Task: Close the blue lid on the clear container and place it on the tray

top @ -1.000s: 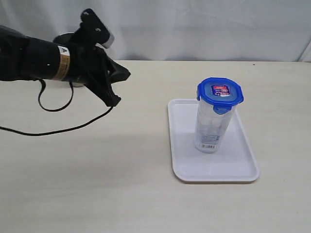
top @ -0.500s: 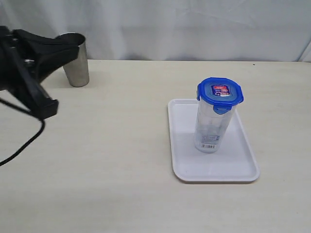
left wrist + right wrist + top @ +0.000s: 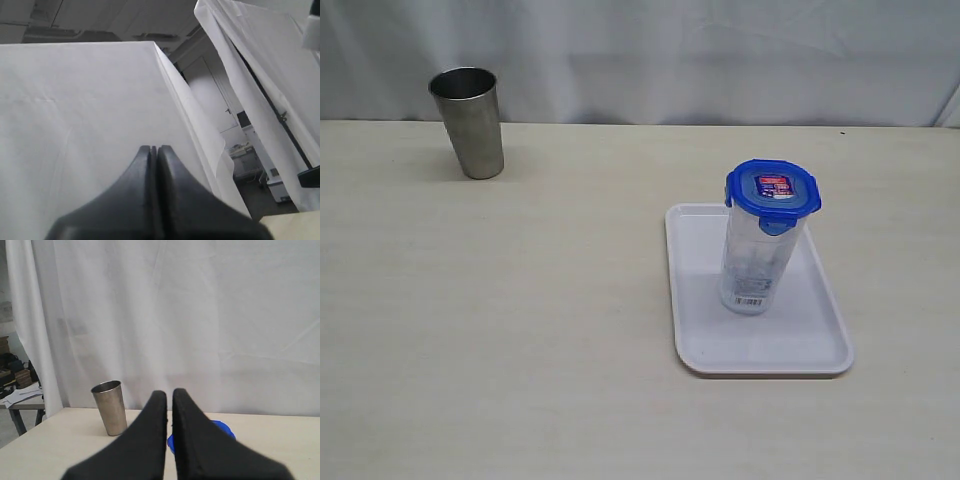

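Both the left tool [image 3: 153,148] and the right tool [image 3: 169,392] are clenched on nothing. Tall, tapered and transparent, the clear container [image 3: 758,265] stands upright midway between the long edges of the tray [image 3: 820,350], with the blue lid [image 3: 772,190] and its red-and-white sticker on top.

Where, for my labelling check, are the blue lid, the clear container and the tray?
blue lid [image 3: 773,189], exterior view, centre of its top face.
clear container [image 3: 750,265], exterior view, middle of its transparent wall.
tray [image 3: 695,272], exterior view, bare floor left of the container.
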`<state>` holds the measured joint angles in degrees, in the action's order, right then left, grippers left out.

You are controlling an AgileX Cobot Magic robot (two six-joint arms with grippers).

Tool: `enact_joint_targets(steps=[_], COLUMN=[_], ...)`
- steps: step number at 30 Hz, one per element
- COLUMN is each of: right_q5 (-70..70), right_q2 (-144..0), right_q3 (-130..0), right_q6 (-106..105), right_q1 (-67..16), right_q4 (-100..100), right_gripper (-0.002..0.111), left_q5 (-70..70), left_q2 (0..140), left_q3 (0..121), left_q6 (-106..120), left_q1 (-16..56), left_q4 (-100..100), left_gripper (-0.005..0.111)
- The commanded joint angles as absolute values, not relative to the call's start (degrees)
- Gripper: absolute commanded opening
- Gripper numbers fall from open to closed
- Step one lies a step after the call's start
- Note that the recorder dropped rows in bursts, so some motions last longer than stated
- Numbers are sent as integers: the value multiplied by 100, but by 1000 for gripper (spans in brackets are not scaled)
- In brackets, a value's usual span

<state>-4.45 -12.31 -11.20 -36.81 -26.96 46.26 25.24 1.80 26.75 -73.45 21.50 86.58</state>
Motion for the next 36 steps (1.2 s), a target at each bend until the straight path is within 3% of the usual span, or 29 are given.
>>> enact_joint_targets(steps=[1, 10, 14, 19, 24, 36], right_q5=[-439, -439, -439, -439, -439, -439], right_q2=[-1188, -1188, -1188, -1188, -1188, -1188], right_q3=[-1095, -1095, -1095, -1095, -1095, -1095], right_q6=[-3679, -3679, -3679, -3679, -3679, -3679], right_q1=[-2670, -2670, -2670, -2670, -2670, -2670], right_q4=[4574, 4574, 4574, 4574, 4574, 4574], right_gripper=[5, 5, 5, 5, 5, 5], left_q5=[2687, 2657, 2047, 512, -119, -142], left_q2=[0, 0, 0, 0, 0, 0], left_q3=[2650, 2650, 2650, 2650, 2650, 2650], left_q6=[-7419, -7250, -5972, -1929, -1371, -1371], left_q1=[2204, 2204, 2204, 2204, 2204, 2204], left_q4=[8628, 8518, 5666, 648, 469, 469], left_gripper=[0, 0, 0, 0, 0, 0])
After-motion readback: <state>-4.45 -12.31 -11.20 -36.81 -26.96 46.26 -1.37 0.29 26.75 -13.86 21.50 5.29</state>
